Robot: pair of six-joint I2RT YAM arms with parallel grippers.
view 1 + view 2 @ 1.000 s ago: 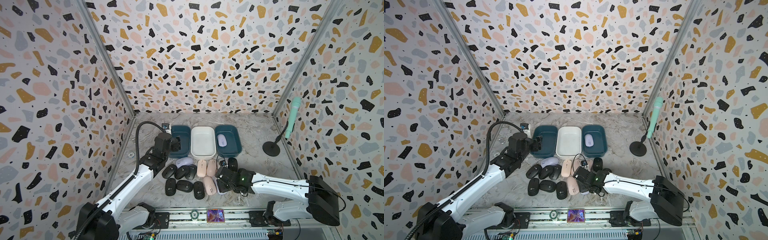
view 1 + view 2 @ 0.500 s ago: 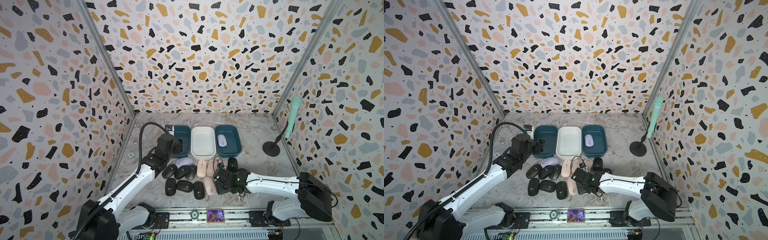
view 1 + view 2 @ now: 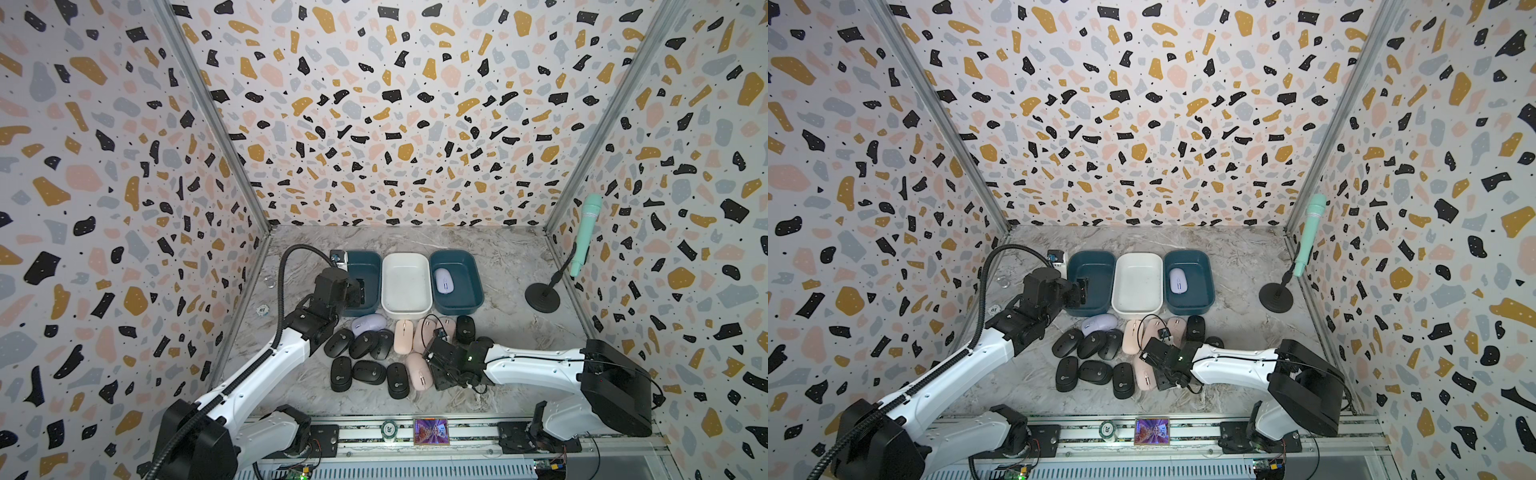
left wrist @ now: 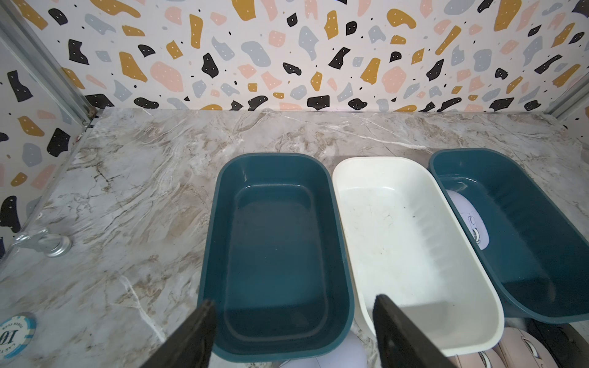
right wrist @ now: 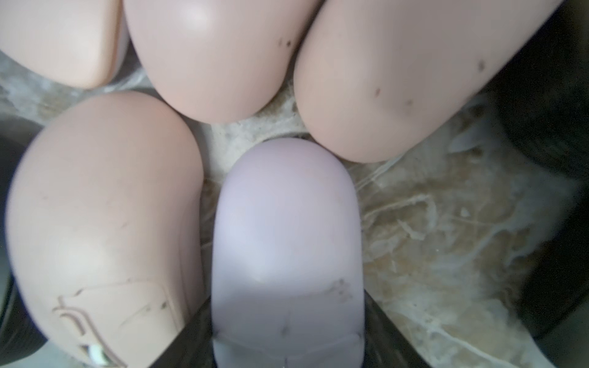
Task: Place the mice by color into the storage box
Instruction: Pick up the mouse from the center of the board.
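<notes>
Three storage boxes stand in a row: a left teal one (image 3: 368, 259), a white one (image 3: 405, 311) and a right teal one (image 3: 473, 286) holding a lavender mouse (image 3: 443, 280). On the table in front lie several black mice (image 3: 365, 372), pink mice (image 3: 403, 331) and a lavender mouse (image 3: 369, 323). My left gripper (image 3: 359, 291) (image 4: 293, 306) hangs open and empty over the near end of the left teal box (image 4: 274, 242). My right gripper (image 3: 440, 365) (image 5: 287, 299) is low among the pink mice (image 5: 105, 207), its fingers pressed on both sides of another lavender mouse (image 5: 287, 239), which the top views hide.
A mint microphone (image 3: 586, 232) on a black stand (image 3: 542, 296) is at the right wall. A poker chip (image 3: 262, 309) and a metal ring (image 3: 269, 282) lie by the left wall.
My right gripper has moved a little down among the pink mice and narrowed onto the lavender mouse. The left gripper has stayed open over the left teal box.
</notes>
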